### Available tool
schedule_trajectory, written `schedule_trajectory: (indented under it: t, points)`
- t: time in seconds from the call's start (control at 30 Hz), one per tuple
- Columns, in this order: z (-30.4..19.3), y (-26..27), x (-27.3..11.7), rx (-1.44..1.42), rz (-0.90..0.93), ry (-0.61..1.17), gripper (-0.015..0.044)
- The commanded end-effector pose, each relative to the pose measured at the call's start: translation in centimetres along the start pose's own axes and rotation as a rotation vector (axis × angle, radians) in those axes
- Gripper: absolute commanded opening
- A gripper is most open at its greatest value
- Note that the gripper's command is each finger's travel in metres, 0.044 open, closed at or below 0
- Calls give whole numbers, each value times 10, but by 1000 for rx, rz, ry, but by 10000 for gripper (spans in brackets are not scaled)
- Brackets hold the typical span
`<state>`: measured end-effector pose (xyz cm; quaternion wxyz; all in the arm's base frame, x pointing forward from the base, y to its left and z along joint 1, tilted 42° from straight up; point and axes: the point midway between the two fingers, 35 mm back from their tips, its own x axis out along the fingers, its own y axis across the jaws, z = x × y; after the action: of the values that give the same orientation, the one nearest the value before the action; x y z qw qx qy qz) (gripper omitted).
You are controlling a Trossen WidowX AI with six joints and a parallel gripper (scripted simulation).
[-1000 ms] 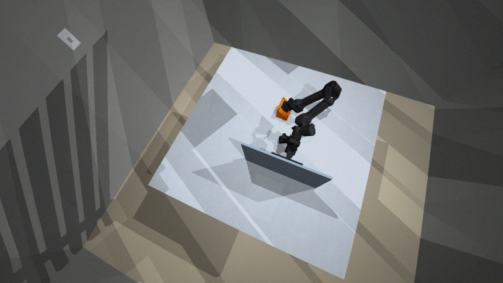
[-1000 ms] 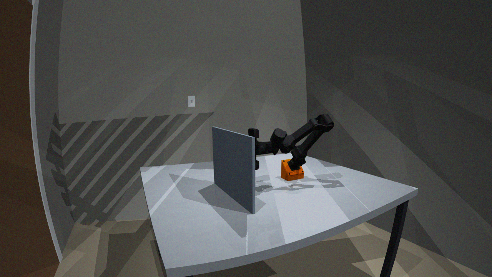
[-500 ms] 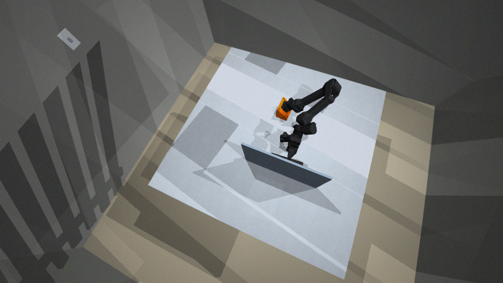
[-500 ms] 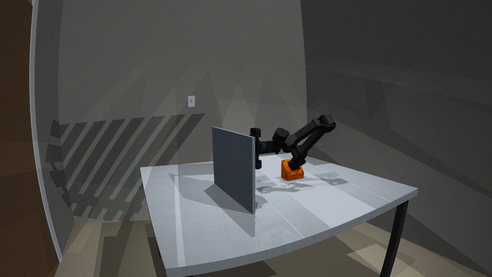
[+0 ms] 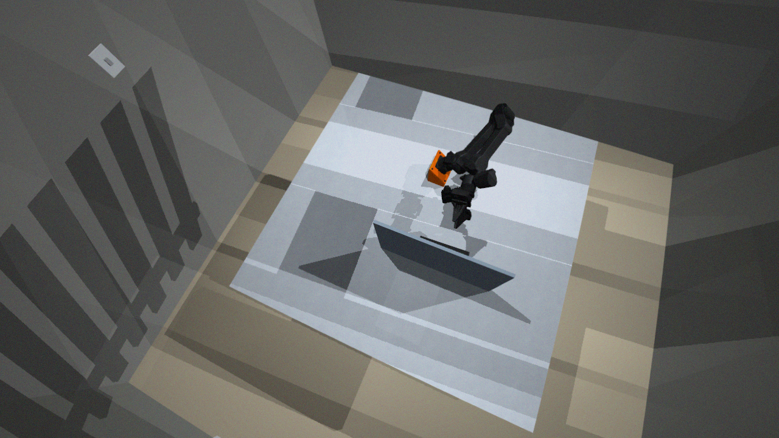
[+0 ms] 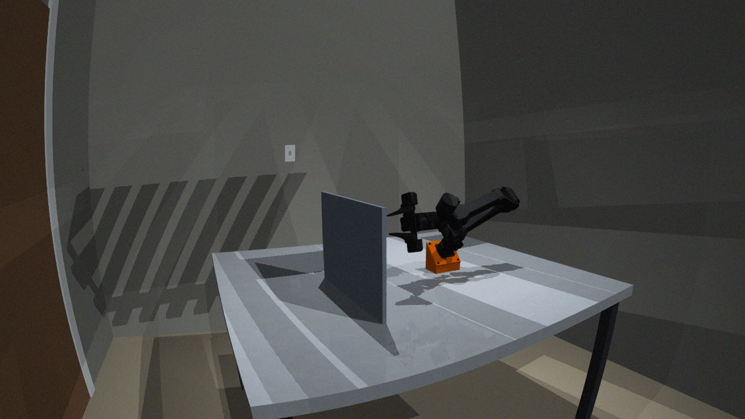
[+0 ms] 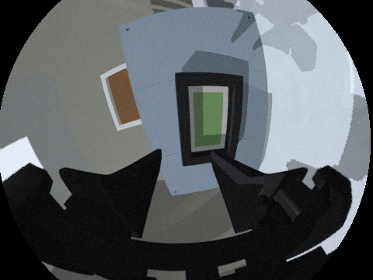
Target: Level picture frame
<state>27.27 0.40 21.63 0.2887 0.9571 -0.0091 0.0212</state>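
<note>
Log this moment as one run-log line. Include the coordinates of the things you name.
black two-fingered gripper [image 5: 462,222] [image 6: 387,224] [image 7: 186,154]: open, off the frame | black rectangular picture frame with green picture [image 5: 443,244] [image 7: 179,117]: on upright blue-grey panel [image 5: 436,261] [image 6: 354,255] [image 7: 155,97]

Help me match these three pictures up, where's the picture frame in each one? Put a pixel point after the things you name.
Top: right of centre, edge-on, a thin dark strip [image 5: 445,245] along the blue-grey panel's upper side.
Exterior: not visible; the panel's back faces this camera.
Wrist: just right of centre, face-on, black border [image 7: 183,117] around a green picture.
Shared landmark: the blue-grey panel [image 5: 436,255] [image 6: 354,255] [image 7: 159,62].
</note>
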Motion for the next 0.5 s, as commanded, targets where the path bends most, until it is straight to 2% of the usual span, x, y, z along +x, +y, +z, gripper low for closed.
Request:
schedule_trajectory:
  t: [0.0, 0.3, 0.47]
  points:
    - [0, 4, 0, 6, 0, 1, 260]
    - [5, 51, -27, 148, -4, -12, 260]
    - [5, 56, -34, 172, -5, -15, 260]
